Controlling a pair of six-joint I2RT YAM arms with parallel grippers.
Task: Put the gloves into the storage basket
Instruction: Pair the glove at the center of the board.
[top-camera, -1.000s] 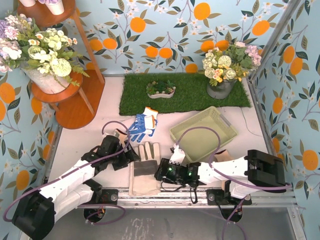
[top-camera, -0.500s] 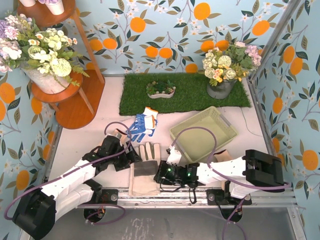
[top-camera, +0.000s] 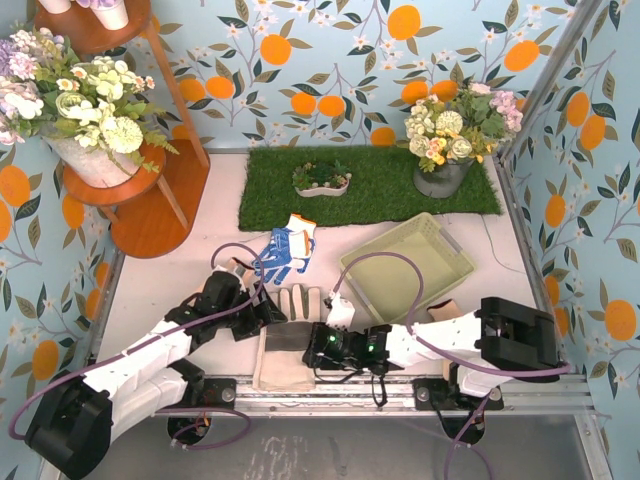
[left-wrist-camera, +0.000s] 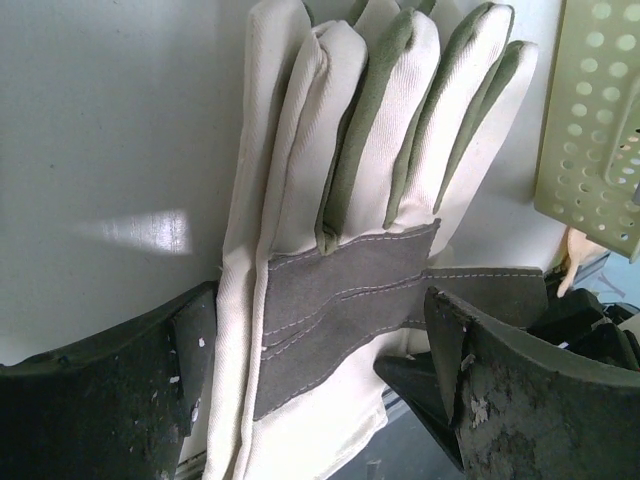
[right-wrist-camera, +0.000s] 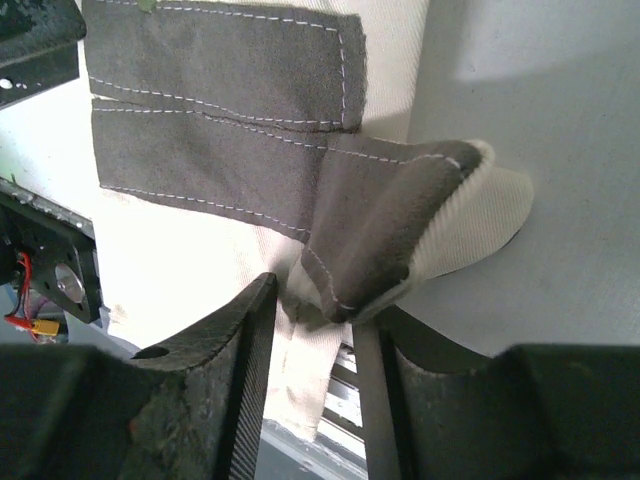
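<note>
Grey-and-cream work glove (right-wrist-camera: 220, 120), thumb between right gripper (right-wrist-camera: 315, 310) jaws.

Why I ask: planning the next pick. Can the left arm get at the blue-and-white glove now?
Probably yes: the blue-and-white glove lies uncovered just beyond the left gripper, which is open and empty over the work glove.

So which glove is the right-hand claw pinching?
The grey-and-cream work glove at the near edge; the right gripper nips its thumb. The blue-and-white glove lies untouched farther back.
</note>
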